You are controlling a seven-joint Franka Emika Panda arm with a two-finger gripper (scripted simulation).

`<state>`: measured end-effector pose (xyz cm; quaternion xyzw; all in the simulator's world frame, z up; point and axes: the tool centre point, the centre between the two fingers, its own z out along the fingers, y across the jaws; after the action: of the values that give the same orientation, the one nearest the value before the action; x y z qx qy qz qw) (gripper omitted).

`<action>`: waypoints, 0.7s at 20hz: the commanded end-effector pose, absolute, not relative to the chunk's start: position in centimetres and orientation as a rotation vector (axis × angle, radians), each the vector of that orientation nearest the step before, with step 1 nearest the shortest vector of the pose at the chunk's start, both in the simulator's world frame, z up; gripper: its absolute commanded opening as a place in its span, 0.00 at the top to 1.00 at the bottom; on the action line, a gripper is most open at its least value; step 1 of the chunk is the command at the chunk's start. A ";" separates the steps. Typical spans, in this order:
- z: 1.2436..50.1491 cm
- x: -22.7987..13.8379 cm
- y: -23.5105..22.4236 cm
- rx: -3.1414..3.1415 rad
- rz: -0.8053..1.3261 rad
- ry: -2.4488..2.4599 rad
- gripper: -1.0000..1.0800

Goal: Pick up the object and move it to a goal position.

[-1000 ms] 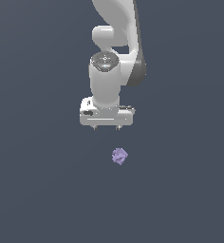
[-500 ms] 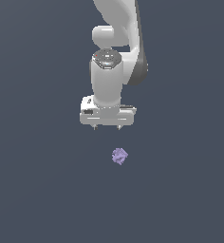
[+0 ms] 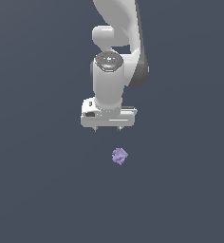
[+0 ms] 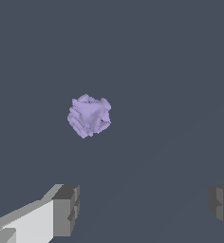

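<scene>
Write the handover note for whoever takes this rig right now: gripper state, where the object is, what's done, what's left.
Gripper: open and empty, fingers spread wide, pointing down at the floor.
Object: the pale purple lumpy chunk lies on the dark floor, untouched, apart from the gripper and not between its fingers; in the exterior view it sits below the gripper and a little toward that view's right.
Done: nothing grasped yet.
Left: line the fingers up around the chunk, descend, close, lift, carry to the goal. No goal marker is visible in either view.
</scene>
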<state>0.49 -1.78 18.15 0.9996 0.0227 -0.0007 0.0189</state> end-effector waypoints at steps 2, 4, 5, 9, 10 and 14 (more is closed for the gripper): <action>17.5 1.0 -1.4 3.100 -0.005 0.148 0.04; 16.9 1.3 -1.1 3.097 -0.006 0.207 0.04; 16.6 1.5 -0.9 3.095 -0.007 0.240 0.04; 15.2 2.4 -0.1 3.081 -0.009 0.399 0.04; 14.8 2.7 0.2 3.076 -0.010 0.445 0.04; 12.9 3.7 1.3 3.049 -0.011 0.640 0.04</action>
<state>3.31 0.85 13.64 0.9833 0.1816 -0.0034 0.0148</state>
